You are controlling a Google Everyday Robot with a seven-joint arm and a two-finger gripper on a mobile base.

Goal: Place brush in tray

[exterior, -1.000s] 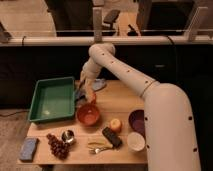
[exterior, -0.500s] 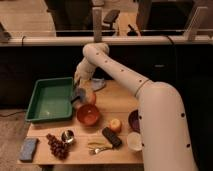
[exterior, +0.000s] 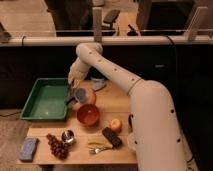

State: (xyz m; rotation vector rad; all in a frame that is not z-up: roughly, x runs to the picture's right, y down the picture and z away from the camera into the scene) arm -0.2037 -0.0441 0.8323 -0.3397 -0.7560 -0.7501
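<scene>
The green tray [exterior: 45, 100] lies at the table's left rear. My gripper [exterior: 73, 88] hangs at the end of the white arm, right at the tray's right rim. It is shut on the brush [exterior: 69, 96], a small dark elongated thing that points down from the gripper over the tray's right edge. The brush is held above the tray and does not rest in it. A grey-blue piece [exterior: 80, 93] shows just right of the brush.
A red-orange bowl [exterior: 88, 114] stands just right of the tray, with an orange fruit [exterior: 91, 97] behind it. An apple [exterior: 116, 125], a black oblong block [exterior: 111, 136], a metal cup [exterior: 68, 136], grapes [exterior: 57, 146] and a blue sponge [exterior: 28, 149] lie along the front. A blue-grey cloth [exterior: 98, 83] lies behind.
My gripper has moved left from above the bowl to the tray's right rim, carrying the dark brush with it. The green tray has moved a little left; the other things on the table have not moved.
</scene>
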